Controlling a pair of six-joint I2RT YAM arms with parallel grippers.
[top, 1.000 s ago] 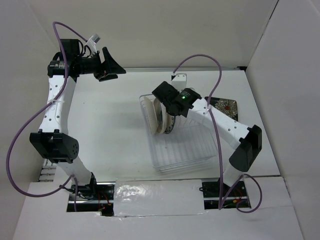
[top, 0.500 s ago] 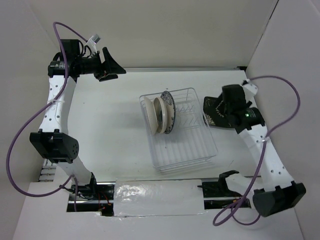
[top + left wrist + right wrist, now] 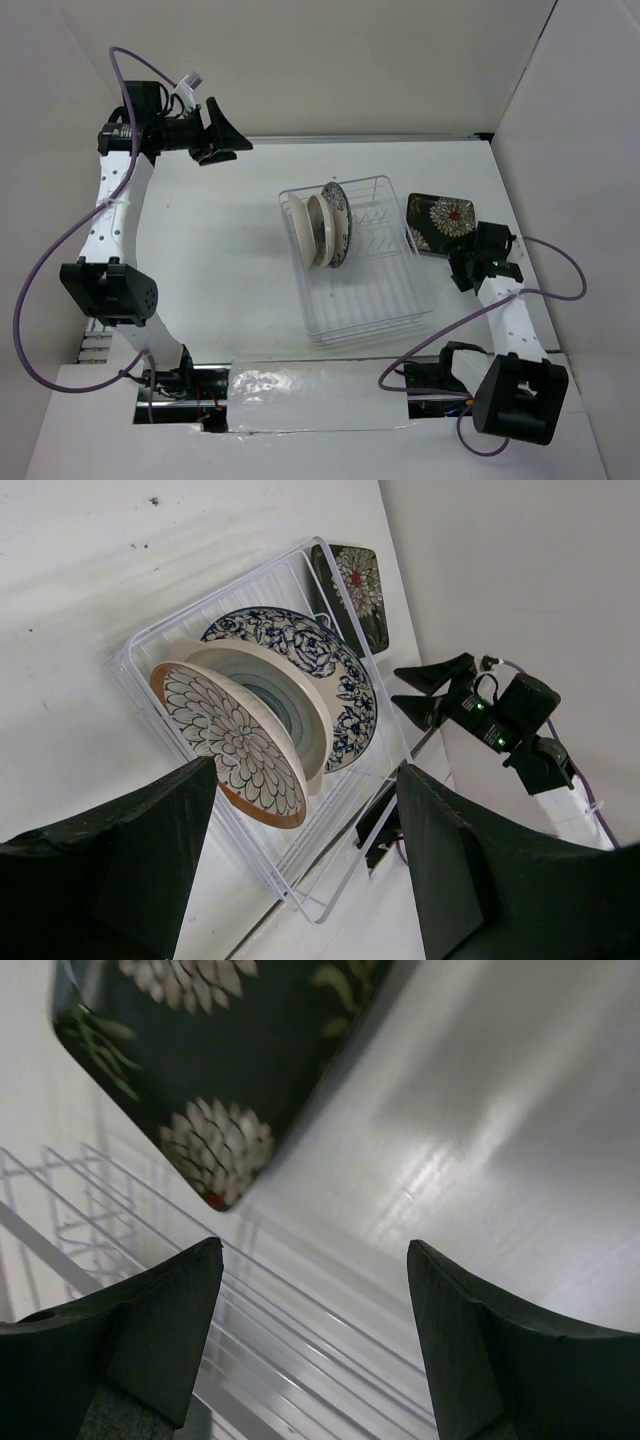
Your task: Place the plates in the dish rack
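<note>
The wire dish rack (image 3: pixel 385 290) stands mid-table. Three plates stand upright at its far-left end: the brown-white radial plate (image 3: pixel 297 238), the cream plate (image 3: pixel 316 232) and the blue-patterned plate (image 3: pixel 340 222). They also show in the left wrist view: radial (image 3: pixel 230 745), cream (image 3: pixel 305 705), blue (image 3: pixel 345 680). The dark squarish floral plate (image 3: pixel 440 218) lies flat on the table right of the rack. My right gripper (image 3: pixel 462 268) is open and empty, just nearer than that plate (image 3: pixel 210 1050). My left gripper (image 3: pixel 232 140) is open and empty, raised at the back left.
White walls enclose the table at the back and on both sides. The right arm's purple cable (image 3: pixel 560 285) loops near the right wall. Rack wires (image 3: pixel 120 1220) lie close to the left of my right gripper (image 3: pixel 315 1248).
My right gripper left the blue-patterned plate standing in the rack, swung right over the dark floral plate, then drew back to its near side. The left arm barely moved.
</note>
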